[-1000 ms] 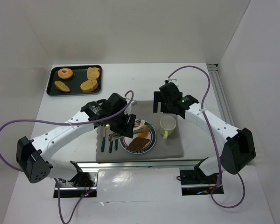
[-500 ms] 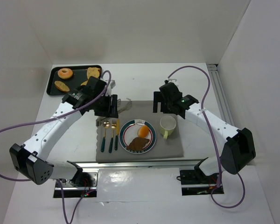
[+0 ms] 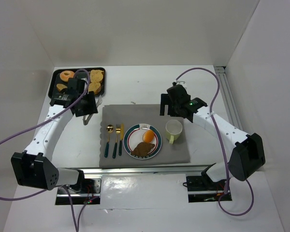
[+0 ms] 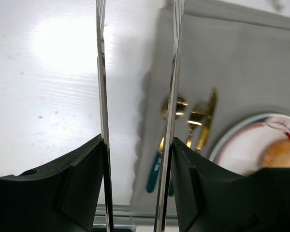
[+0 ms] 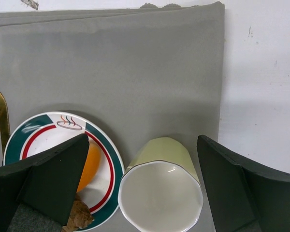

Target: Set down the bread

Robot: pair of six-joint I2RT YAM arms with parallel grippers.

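Note:
The dark brown lumpy fried chicken and the small rounded orange bread (image 3: 147, 137) both lie on the striped plate (image 3: 159, 145) on the grey mat. They show in the right wrist view too: orange bread (image 5: 89, 162), brown chicken (image 5: 77, 215). The orange bread is at the edge of the left wrist view (image 4: 280, 153). My left gripper (image 3: 87, 112) is over the bare table between tray and mat, left of the plate. It is shut on metal tongs (image 4: 102, 72), which are open and empty. My right gripper (image 3: 172, 115) is open and empty above the cup.
A pale green cup (image 3: 173, 129) stands on the mat (image 3: 179, 152) right of the plate. Gold cutlery with teal handles (image 3: 113, 140) lies left of the plate. A black tray (image 3: 55, 94) at the back left holds a doughnut (image 3: 66, 75) and other bread pieces.
My left arm has swung from over the plate back and to the left, toward the tray, carrying the tongs. The plate with the bread and the chicken is now uncovered. The right arm has not moved.

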